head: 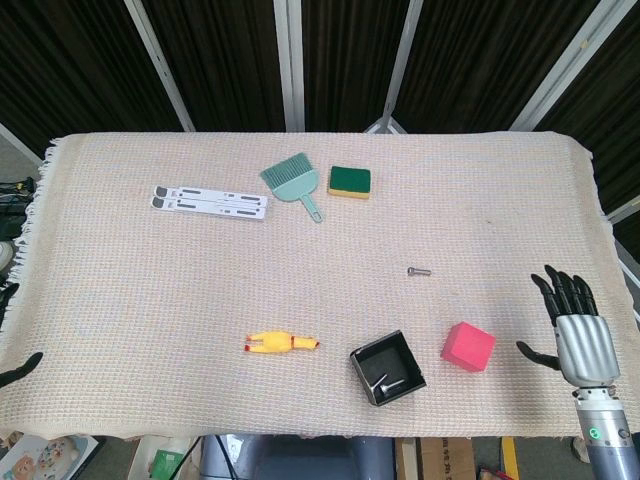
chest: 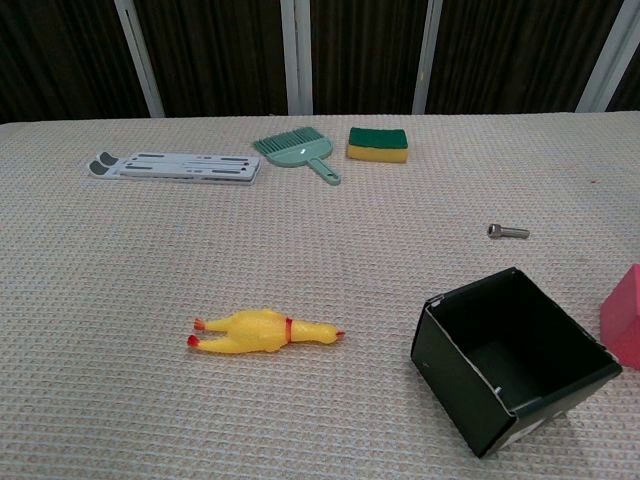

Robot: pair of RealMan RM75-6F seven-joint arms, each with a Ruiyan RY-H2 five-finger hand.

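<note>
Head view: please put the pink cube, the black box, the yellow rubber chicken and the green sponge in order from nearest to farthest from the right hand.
From the right hand:
1. Pink cube, just to its left.
2. Black box, near the front edge.
3. Yellow rubber chicken and green sponge, front middle and far side: too close to call.

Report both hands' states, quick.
Left hand: only dark fingertips show at the table's left edge; open, holding nothing.
Right hand: open, fingers spread, holding nothing, to the right of the pink cube.
</note>
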